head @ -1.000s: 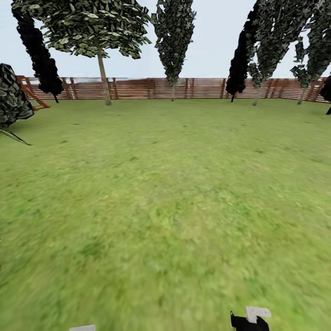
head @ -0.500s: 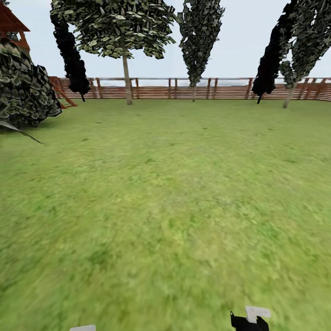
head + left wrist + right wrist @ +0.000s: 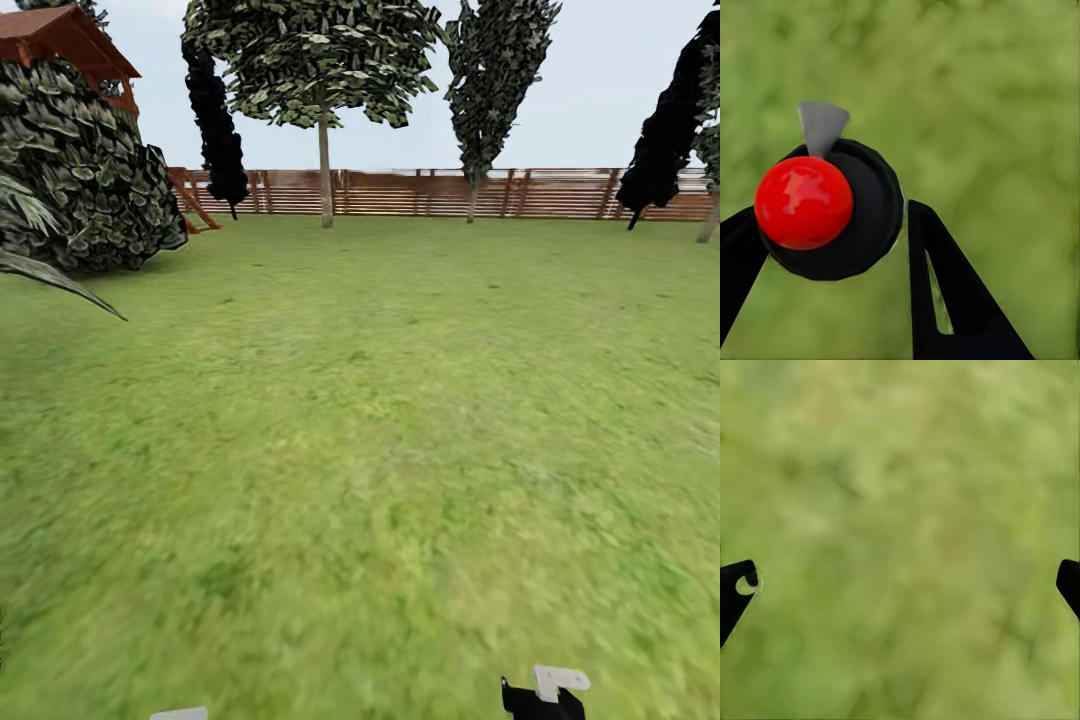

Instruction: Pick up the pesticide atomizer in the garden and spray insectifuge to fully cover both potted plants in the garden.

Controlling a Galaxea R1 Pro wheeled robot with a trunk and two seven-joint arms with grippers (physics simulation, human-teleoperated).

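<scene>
Flat, even daylight under a pale sky, with only faint shade beneath the big bush [image 3: 85, 180]. The lawn [image 3: 380, 480] smears to blur nearby, and both wrist views show it wholly unfocused; a soft highlight glints on the red ball [image 3: 802, 201].

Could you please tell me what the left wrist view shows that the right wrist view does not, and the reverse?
Left wrist view: a black rounded bottle with a red ball top and grey nozzle, gripped between the black fingers of the left gripper. Right wrist view: the right gripper open wide, nothing between its fingers. Shared: blurred green grass beneath.
</scene>
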